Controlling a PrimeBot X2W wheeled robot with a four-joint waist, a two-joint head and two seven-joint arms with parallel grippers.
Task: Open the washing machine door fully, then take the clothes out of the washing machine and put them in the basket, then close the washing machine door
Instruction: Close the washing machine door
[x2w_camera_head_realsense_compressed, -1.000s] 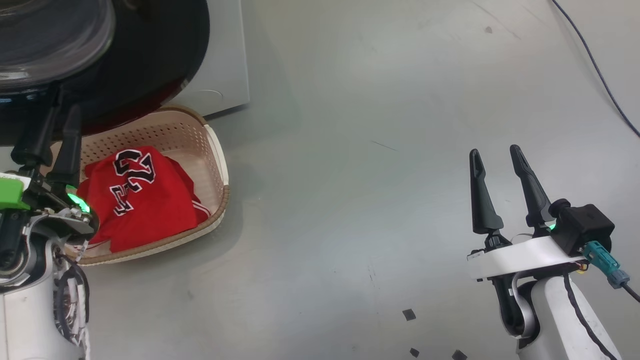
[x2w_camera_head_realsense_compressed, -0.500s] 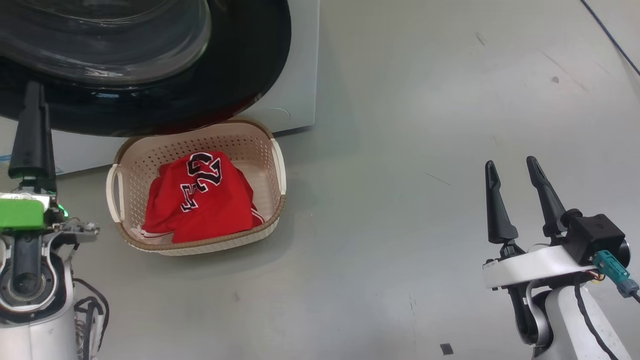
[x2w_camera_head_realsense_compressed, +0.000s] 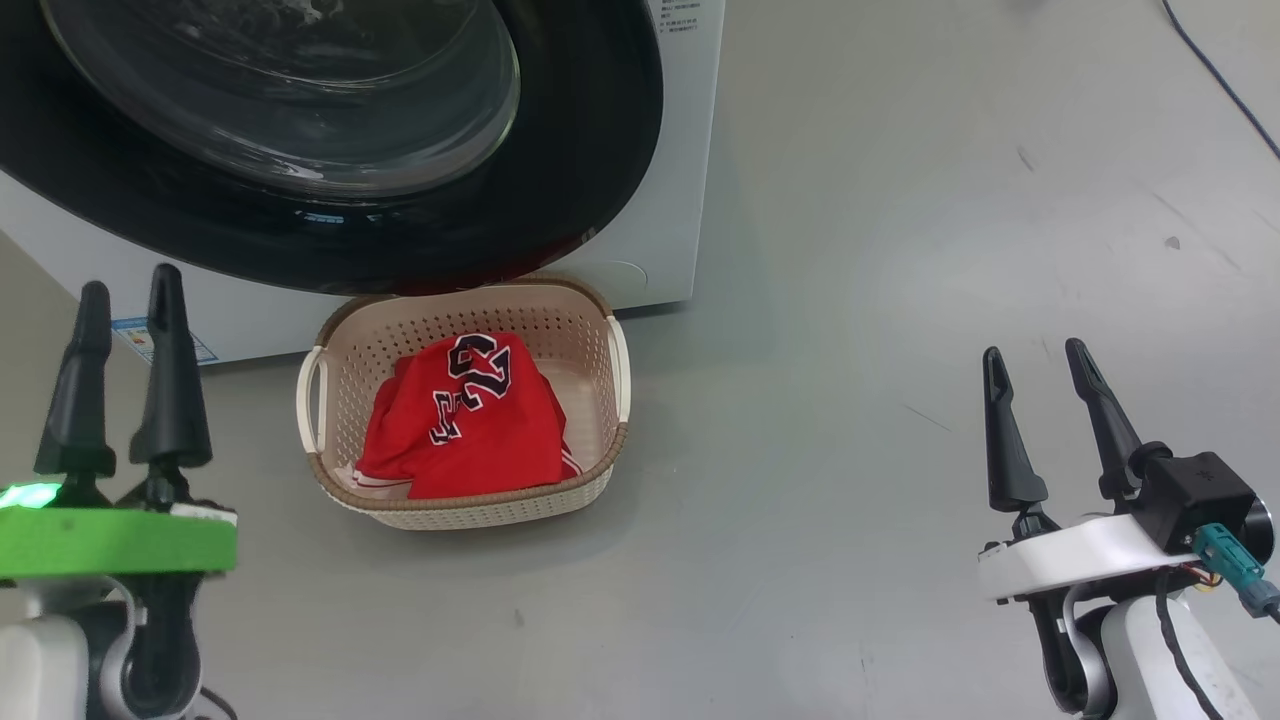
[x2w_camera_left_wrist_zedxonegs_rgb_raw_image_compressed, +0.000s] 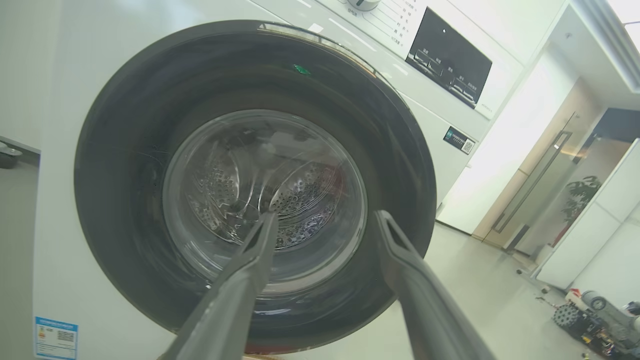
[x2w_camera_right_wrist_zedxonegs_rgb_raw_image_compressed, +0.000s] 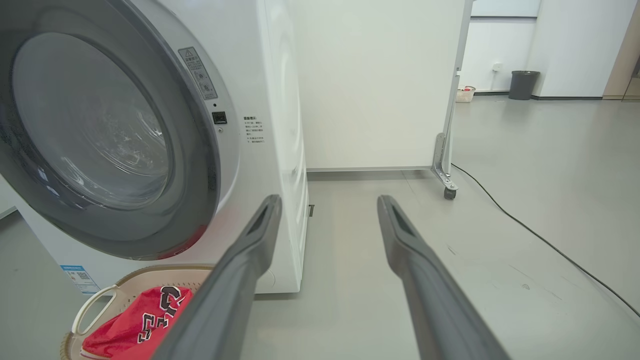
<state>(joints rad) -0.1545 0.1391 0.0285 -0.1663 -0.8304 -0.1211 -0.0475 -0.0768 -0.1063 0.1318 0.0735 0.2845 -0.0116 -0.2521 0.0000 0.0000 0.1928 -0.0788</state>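
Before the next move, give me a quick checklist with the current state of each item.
1. The washing machine door sits flush against the front of the washing machine: not ok.
2. Door latch engaged: not ok.
3. Machine emptied, no red showing through the door glass: ok.
4. The clothes lie in the basket: ok.
5. The left gripper is open and empty: ok.
6. The right gripper is open, empty and well apart from the basket: ok.
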